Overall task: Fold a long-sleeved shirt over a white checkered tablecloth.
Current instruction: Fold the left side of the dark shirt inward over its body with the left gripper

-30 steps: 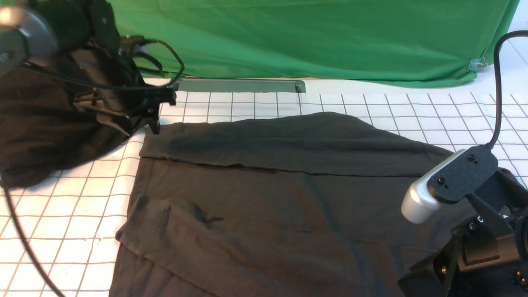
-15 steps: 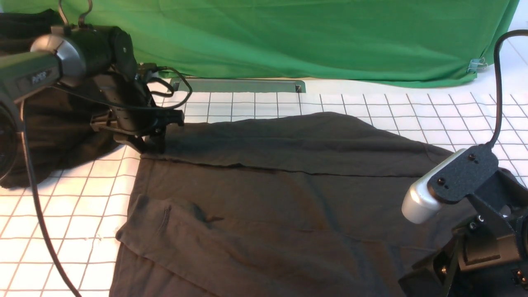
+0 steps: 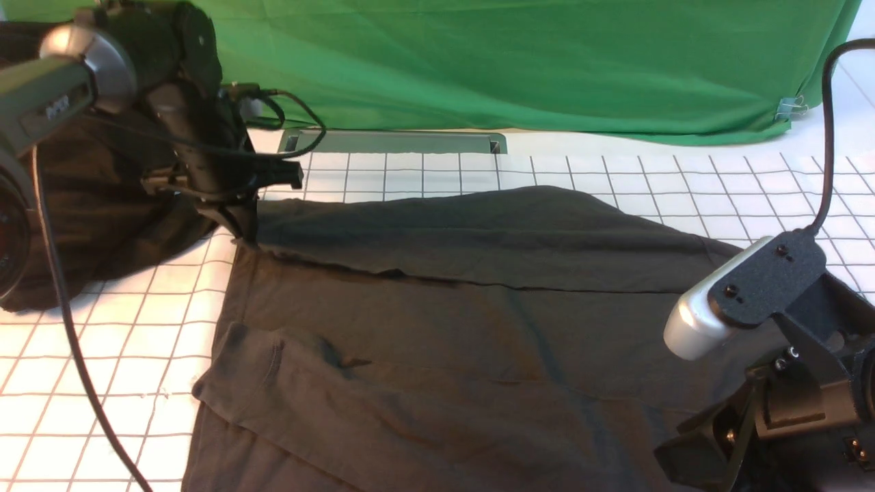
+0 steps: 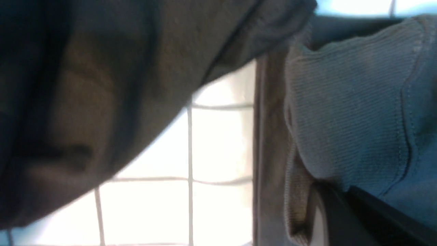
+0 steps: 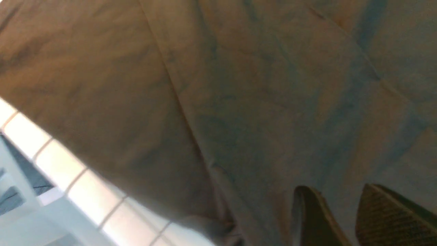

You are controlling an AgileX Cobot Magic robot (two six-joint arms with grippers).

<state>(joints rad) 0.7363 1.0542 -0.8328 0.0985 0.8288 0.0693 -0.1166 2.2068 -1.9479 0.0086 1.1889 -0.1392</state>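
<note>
L gripper (image 3: pixel 245 231) clamped on shirt (image 3: pixel 478 307) cuff (image 4: pixel 348 112); L arm (image 3: pixel 41 113) lettering blurred.

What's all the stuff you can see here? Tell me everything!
long-sleeved shirt: one, dark charcoal, middle, spread partly folded
white checkered tablecloth: one, white with grey grid, under the shirt
green cloth: one, green, hanging at the back
black cloth heap: one, black, far left
metal strip: one, grey, below the green cloth
left arm: one, black, jaws shut on the shirt's far-left corner
right arm: one, black, near right, over the shirt; jaws' grip unclear
</note>
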